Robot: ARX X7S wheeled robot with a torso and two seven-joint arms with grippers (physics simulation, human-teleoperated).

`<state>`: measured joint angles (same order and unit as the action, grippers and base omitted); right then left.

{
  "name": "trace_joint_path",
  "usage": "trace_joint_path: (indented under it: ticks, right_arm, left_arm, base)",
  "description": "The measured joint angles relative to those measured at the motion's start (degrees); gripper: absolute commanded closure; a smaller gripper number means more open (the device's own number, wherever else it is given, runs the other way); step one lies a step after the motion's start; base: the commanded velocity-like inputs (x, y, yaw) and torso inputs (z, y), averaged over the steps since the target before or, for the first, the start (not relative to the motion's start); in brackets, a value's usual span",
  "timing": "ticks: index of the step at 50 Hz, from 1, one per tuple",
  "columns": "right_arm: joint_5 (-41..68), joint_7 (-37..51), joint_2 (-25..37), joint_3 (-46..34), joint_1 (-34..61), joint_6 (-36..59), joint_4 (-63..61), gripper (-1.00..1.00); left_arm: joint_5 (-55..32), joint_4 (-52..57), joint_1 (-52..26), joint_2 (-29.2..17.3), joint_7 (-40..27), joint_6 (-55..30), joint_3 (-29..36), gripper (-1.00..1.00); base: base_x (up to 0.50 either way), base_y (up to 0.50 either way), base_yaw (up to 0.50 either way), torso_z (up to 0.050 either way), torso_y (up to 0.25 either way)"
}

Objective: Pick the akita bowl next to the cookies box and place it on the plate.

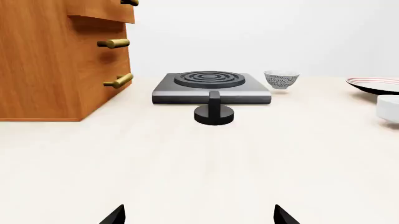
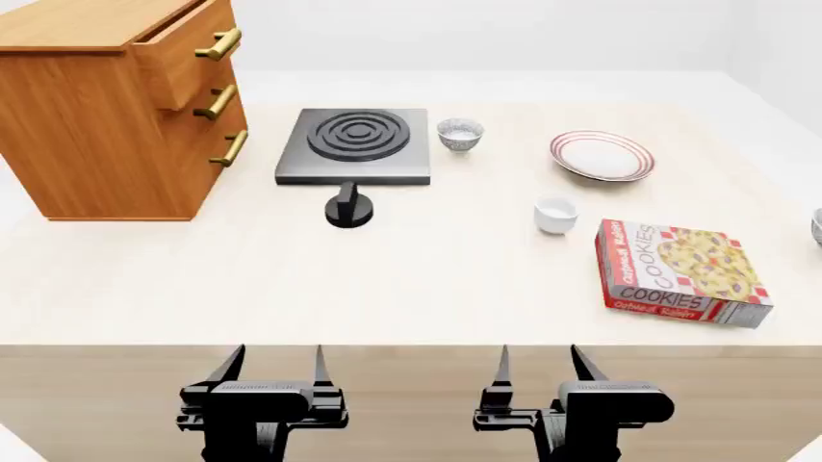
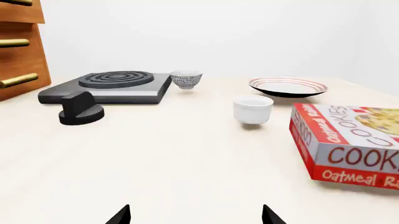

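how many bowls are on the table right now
3: a speckled bowl beside the stove, a plain white bowl near the cookies box, and a bowl cut off at the right edge.

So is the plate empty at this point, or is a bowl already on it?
Empty. The plate shows a bare white centre in the head view; the white bowl stands apart on the table, and a speckled bowl sits beside the burner.

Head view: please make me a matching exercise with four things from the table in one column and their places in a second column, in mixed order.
Things:
1. plate
2. cookies box
3. knob
4. plain white bowl

Places:
A. in front of the stove
B. between plate and cookies box
C. nearest the table's right front
D. far side, right of the speckled bowl

Pairs: 1-D, 2-C, 3-A, 4-B
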<state>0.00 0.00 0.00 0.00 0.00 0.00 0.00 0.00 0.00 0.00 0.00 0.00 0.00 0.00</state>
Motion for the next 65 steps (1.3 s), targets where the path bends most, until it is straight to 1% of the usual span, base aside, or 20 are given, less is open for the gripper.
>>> trace_joint_path:
  ticks: [15, 21, 32, 37, 48, 65]
  right_arm:
    - [1.5, 2.2, 1.9, -2.0, -0.8, 1.0, -2.7, -1.00]
    - [1.5, 3.5, 2.8, -2.7, -2.8, 1.0, -8.2, -1.00]
    - [1.1, 5.8, 4.6, -3.3, -7.6, 2.1, -21.9, -1.00]
    - [0.9, 6.5, 5.2, -3.7, -9.0, 2.5, -25.9, -1.00]
    - [1.9, 7.2, 6.5, -4.4, -10.2, 3.2, -29.8, -1.00]
    - [2.6, 8.1, 7.9, -5.5, -10.6, 3.6, -31.0, -1.00]
  left_arm:
    - [-1.9, 1.3, 0.5, -1.9, -1.9, -0.1, 1.9, -1.00]
    - [-1.7, 6.4, 2.4, -3.0, -2.9, -0.3, 2.9, -1.00]
    - [0.9, 20.4, 7.8, -4.8, -5.5, -0.7, 4.3, -1.00]
    - [1.2, 24.2, 9.2, -5.5, -6.2, -0.9, 4.7, -1.00]
    - [1.0, 28.0, 10.6, -6.6, -7.5, -1.4, 5.2, -1.00]
    - [0.4, 29.3, 11.0, -7.8, -8.9, -1.7, 6.0, -1.00]
  base:
    - [0.00, 0.00, 0.00, 0.000, 0.000]
    - [0.00, 0.00, 0.00, 0.000, 0.000]
    - [0.00, 0.00, 0.00, 0.000, 0.000]
    - [0.03, 0.00, 0.00, 0.000, 0.000]
    - [0.49, 0.00, 0.00, 0.000, 0.000]
    - [0.50, 0.00, 0.00, 0.000, 0.000]
